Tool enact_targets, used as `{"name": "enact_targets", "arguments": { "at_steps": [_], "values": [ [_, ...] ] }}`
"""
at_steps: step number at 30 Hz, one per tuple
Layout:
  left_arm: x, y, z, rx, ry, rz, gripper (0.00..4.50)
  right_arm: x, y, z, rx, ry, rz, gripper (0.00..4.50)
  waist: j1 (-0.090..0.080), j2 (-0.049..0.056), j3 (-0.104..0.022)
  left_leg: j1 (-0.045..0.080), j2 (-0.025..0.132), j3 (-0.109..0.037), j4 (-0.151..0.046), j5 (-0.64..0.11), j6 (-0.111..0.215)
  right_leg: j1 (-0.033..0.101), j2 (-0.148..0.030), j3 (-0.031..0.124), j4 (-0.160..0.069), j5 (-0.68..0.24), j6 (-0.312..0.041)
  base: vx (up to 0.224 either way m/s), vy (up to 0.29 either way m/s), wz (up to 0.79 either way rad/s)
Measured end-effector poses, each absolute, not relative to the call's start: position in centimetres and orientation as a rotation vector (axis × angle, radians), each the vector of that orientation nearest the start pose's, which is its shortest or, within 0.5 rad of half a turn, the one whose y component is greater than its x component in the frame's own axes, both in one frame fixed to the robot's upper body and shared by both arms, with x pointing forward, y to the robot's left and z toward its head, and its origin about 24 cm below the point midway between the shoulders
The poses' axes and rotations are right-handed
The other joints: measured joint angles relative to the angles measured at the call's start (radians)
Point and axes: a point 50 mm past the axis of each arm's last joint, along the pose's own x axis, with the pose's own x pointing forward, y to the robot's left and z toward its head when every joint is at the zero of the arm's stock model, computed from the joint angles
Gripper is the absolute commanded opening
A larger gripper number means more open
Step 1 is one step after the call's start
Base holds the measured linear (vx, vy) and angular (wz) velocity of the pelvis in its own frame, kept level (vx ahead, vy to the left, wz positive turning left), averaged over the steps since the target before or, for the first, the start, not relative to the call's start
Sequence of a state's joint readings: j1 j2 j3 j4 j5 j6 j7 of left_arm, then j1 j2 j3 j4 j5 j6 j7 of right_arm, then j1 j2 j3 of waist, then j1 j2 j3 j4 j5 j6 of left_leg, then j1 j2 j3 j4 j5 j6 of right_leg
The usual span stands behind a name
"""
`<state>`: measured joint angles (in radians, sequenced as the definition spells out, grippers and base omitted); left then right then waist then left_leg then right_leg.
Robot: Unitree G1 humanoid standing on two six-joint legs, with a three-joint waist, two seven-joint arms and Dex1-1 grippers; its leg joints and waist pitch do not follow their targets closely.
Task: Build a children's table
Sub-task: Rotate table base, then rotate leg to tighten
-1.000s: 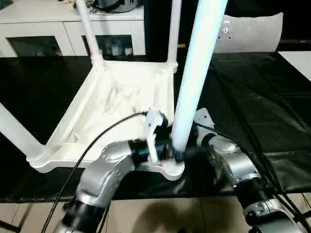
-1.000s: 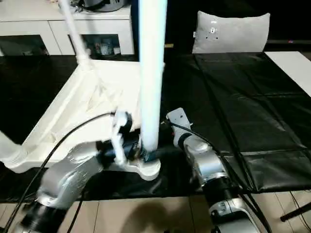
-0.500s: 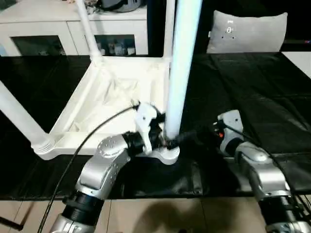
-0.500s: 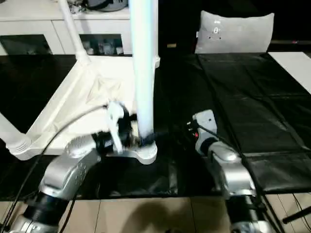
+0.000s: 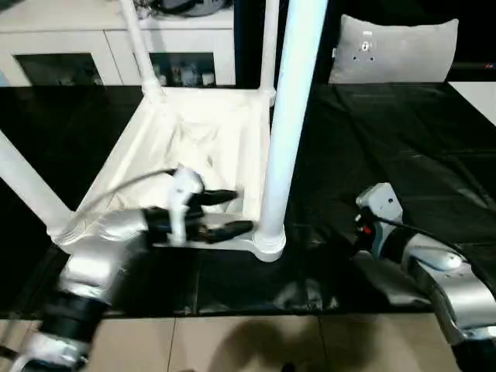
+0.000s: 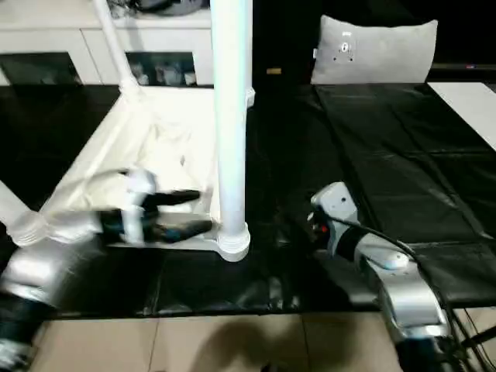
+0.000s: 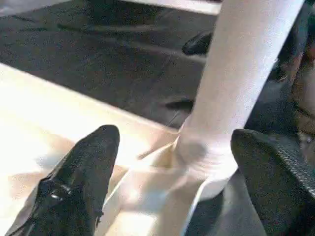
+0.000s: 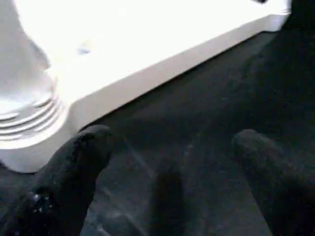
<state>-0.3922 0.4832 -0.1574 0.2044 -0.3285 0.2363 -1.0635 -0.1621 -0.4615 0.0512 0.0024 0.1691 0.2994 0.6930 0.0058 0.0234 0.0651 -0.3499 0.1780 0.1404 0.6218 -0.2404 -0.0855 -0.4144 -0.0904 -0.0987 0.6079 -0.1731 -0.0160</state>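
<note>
A wide black cover [image 5: 403, 147] is spread over the big work surface, creased and folded in long lines, with a shiny wrinkled patch near the front edge. At the far side a grey cushion [image 5: 394, 49] stands upright against the dark background, a small mark on its face. Behind the surface on the left sits a white cabinet [image 5: 108, 48] with glass doors; small items are lined up behind the glass, too small to make out. Some dark clutter rests on top of the cabinet. A pale tiled floor [image 5: 256, 345] shows along the near edge, and a white slab [image 5: 482, 97] lies at the far right.
</note>
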Motion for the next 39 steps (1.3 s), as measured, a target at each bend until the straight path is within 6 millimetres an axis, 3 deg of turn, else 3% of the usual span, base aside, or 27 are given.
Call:
{"name": "enact_targets", "arguments": {
  "at_steps": [2, 3, 12, 20, 21, 28, 31, 32, 39],
  "values": [
    [29.3, 16.1, 8.6, 0.153, 0.211, -1.181, 3.62, 27.0, -19.0, 6.5, -0.239, 0.257, 0.715, 4.50, 0.000, 0.000, 0.001, -0.001, 0.000, 0.001, -0.001, 0.000, 0.001, -0.002, 0.000, 0.001, 0.000, 0.002, -0.003, 0.000, 0.000, 0.00],
    [29.4, 16.4, 8.5, 0.192, 0.236, -1.205, 3.34, 26.9, -18.9, 6.7, -0.234, 0.253, 0.730, 4.50, 0.001, 0.000, 0.002, -0.001, 0.000, 0.002, -0.003, 0.002, 0.004, -0.004, 0.000, 0.002, -0.001, 0.002, -0.003, 0.000, 0.000, 0.00],
    [30.4, 17.2, 8.8, 0.343, 0.270, -1.257, 2.57, 26.0, -18.0, 7.0, -0.236, 0.251, 0.812, 4.50, 0.005, 0.002, 0.009, 0.000, 0.000, 0.004, -0.012, 0.003, 0.006, -0.004, 0.000, 0.002, -0.005, 0.001, -0.004, 0.000, 0.000, 0.00],
    [30.5, 18.0, 8.5, 0.386, 0.345, -1.278, 2.57, 25.7, -18.1, 7.0, -0.246, 0.272, 0.835, 4.50, 0.002, 0.000, 0.014, 0.000, 0.000, 0.004, -0.018, 0.003, 0.006, -0.005, 0.001, 0.002, -0.010, 0.001, -0.005, 0.000, 0.000, 0.00],
    [30.5, 18.1, 8.5, 0.385, 0.348, -1.283, 2.82, 25.7, -18.1, 7.0, -0.246, 0.272, 0.835, 4.50, 0.003, 0.000, 0.014, 0.000, 0.000, 0.004, -0.019, 0.003, 0.006, -0.005, 0.001, 0.002, -0.011, 0.001, -0.005, 0.000, 0.000, 0.00],
    [30.6, 18.5, 8.0, 0.408, 0.367, -1.270, 3.39, 25.4, -18.0, 7.1, -0.251, 0.274, 0.854, 4.50, 0.004, 0.000, 0.015, 0.000, 0.000, 0.005, -0.019, 0.003, 0.006, -0.005, 0.001, 0.002, -0.013, 0.001, -0.005, 0.000, 0.000, 0.00],
    [30.6, 18.4, 8.0, 0.445, 0.360, -1.279, 3.39, 25.1, -18.0, 7.3, -0.253, 0.285, 0.888, 4.50, 0.005, 0.000, 0.015, 0.001, 0.000, 0.005, -0.019, 0.003, 0.006, -0.004, 0.000, 0.002, -0.013, 0.001, -0.005, 0.000, 0.000, 0.00],
    [30.7, 18.5, 8.0, 0.451, 0.360, -1.279, 3.14, 24.9, -17.9, 7.4, -0.239, 0.281, 0.909, 4.50, 0.005, 0.000, 0.015, 0.001, 0.000, 0.005, -0.019, 0.003, 0.006, -0.004, 0.000, 0.002, -0.012, 0.001, -0.005, 0.000, 0.000, 0.00],
    [30.7, 18.6, 8.0, 0.468, 0.355, -1.286, 2.71, 23.5, -17.2, 7.9, -0.197, 0.295, 1.072, 4.50, 0.005, -0.001, 0.016, 0.001, 0.000, 0.005, -0.019, 0.003, 0.006, -0.004, 0.001, 0.002, -0.012, 0.002, -0.005, 0.000, 0.000, 0.00]
  ]
}}
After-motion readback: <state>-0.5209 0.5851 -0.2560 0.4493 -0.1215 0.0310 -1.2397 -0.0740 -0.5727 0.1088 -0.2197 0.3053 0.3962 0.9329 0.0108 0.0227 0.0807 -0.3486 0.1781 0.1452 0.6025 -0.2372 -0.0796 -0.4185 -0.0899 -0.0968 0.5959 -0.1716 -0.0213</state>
